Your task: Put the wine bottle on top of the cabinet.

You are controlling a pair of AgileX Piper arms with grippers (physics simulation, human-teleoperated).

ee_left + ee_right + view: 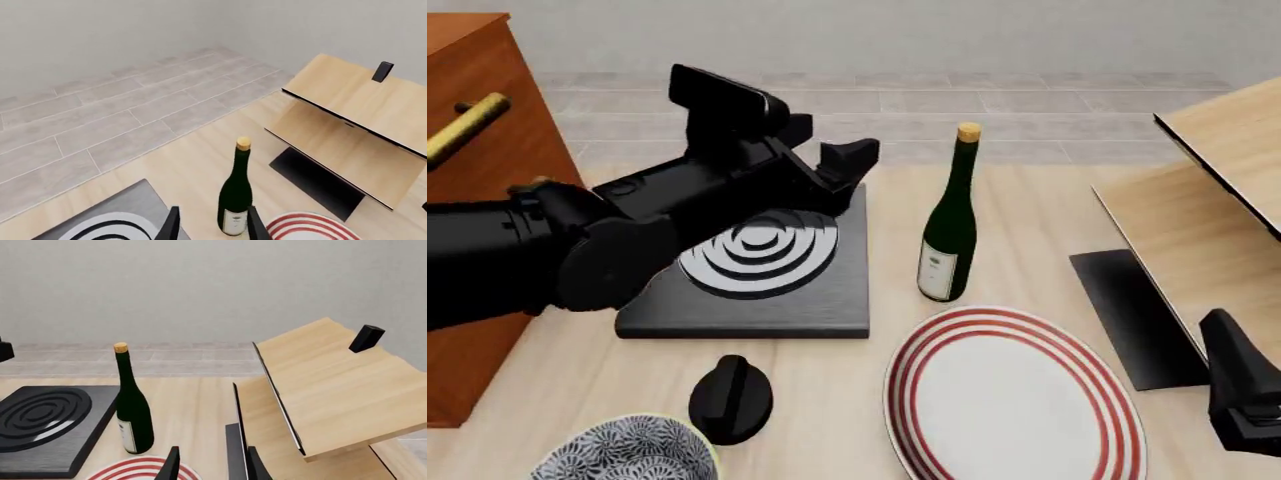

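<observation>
The wine bottle [948, 232] stands upright on the table between a black slab and a striped plate; it is dark green with a tan cork and a white label. It also shows in the left wrist view [235, 197] and the right wrist view [133, 415]. My left gripper [847, 170] hangs open just left of the bottle, not touching it. In its own view the left gripper [213, 212] has its fingers spread, with the bottle's base just ahead, close to one finger. My right gripper [1241, 400] is low at the near right, and its own view shows the right gripper [213, 462] open and empty. The cabinet [481, 110] stands at the far left.
A black slab with white rings [761, 262] lies under the left arm. A red-striped plate [1014, 395] sits in front of the bottle. A black knob [731, 398] and a patterned bowl [627, 455] lie near left. A pale wood structure [1214, 190] fills the right.
</observation>
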